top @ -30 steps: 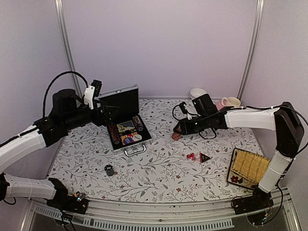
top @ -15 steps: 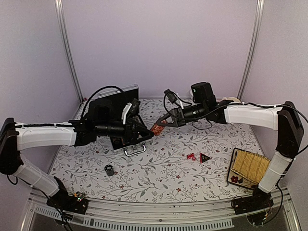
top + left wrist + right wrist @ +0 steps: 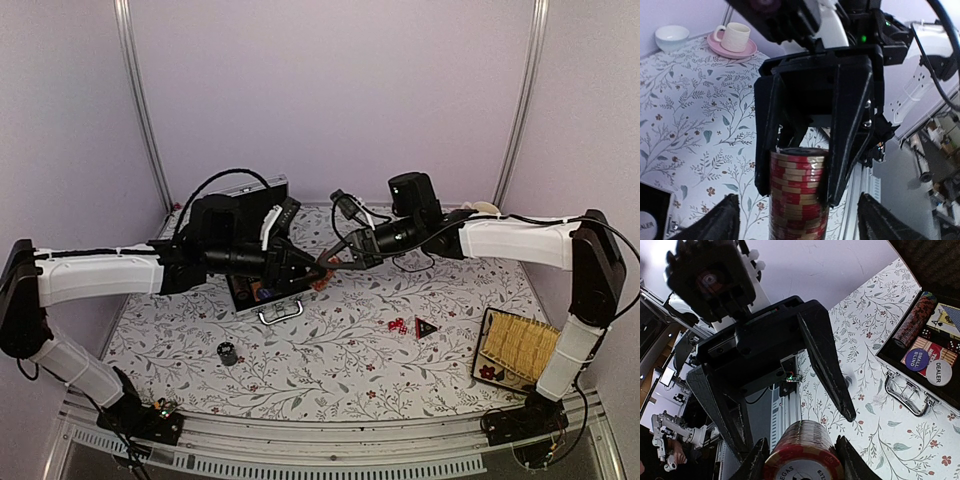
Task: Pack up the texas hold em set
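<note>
The silver briefcase (image 3: 262,296) lies open on the table, mostly hidden behind my left arm. In the right wrist view it holds a dark chip stack (image 3: 912,322), cards and round buttons, with its metal handle (image 3: 906,390) in front. My right gripper (image 3: 332,266) is shut on a red-and-gold chip stack (image 3: 322,279) and holds it in the air. My left gripper (image 3: 310,271) is open, its fingers (image 3: 826,360) on either side of that stack (image 3: 799,195) without touching it. Red dice (image 3: 397,325), a black-red triangular marker (image 3: 426,327) and a black chip stack (image 3: 228,353) lie on the table.
The yellow woven tray (image 3: 520,348) sits at the near right edge. A pink cup and saucer (image 3: 733,40) and a white bowl (image 3: 671,36) stand at the back right. The two arms meet over the table's middle, right of the briefcase.
My right gripper lifted the red chip stack off the table and carried it left. My left gripper swung from the case lid to meet it and now straddles the stack.
</note>
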Controlling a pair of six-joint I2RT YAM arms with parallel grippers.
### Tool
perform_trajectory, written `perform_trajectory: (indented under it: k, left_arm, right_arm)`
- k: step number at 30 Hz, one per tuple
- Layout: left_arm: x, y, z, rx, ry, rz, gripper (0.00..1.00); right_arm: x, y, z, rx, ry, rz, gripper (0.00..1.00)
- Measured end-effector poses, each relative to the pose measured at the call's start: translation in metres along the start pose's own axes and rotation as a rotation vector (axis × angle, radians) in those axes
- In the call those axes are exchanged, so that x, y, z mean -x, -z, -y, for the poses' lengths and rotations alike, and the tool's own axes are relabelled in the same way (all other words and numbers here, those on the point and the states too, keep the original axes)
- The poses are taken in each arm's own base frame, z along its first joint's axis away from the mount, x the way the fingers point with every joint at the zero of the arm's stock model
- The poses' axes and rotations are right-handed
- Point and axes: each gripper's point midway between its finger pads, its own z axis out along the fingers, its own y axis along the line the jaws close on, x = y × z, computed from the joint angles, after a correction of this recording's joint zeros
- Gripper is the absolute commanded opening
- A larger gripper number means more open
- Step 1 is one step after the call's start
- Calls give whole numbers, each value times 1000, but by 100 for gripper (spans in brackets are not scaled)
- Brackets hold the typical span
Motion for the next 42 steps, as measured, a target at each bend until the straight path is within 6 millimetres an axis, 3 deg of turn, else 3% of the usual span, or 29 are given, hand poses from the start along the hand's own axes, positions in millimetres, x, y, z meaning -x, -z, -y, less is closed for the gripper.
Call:
perform_trajectory:
  k: [3, 9, 13, 17, 26, 31, 33, 42]
  left_arm:
    - [0, -1, 0, 7, -11, -10, 71]
    - [-4, -6, -4, 16, -13, -42, 81]
    - [-9, -8, -5, 22, -13, -62, 82]
    - [-12, -8, -5, 24, -8, -73, 61]
    - [-12, -12, -7, 26, -22, -82, 61]
    - [-12, -13, -6, 26, -23, -82, 38]
    - [-13, -13, -7, 29, -29, -83, 35]
    - [-10, -14, -7, 26, -7, -70, 56]
  right_arm:
    - [0, -1, -1, 2, 1, -1, 8]
    - [-1, -2, -2, 4, 4, -3, 8]
    - [-1, -2, -2, 4, 6, -3, 8]
    - [-1, -2, -2, 4, 6, -3, 8]
    - [-3, -5, 4, -2, -3, -7, 8]
    - [-2, -5, 6, -10, -4, -4, 9]
    - [0, -5, 8, -20, -7, 3, 9]
    - [4, -5, 7, -22, -15, 17, 9]
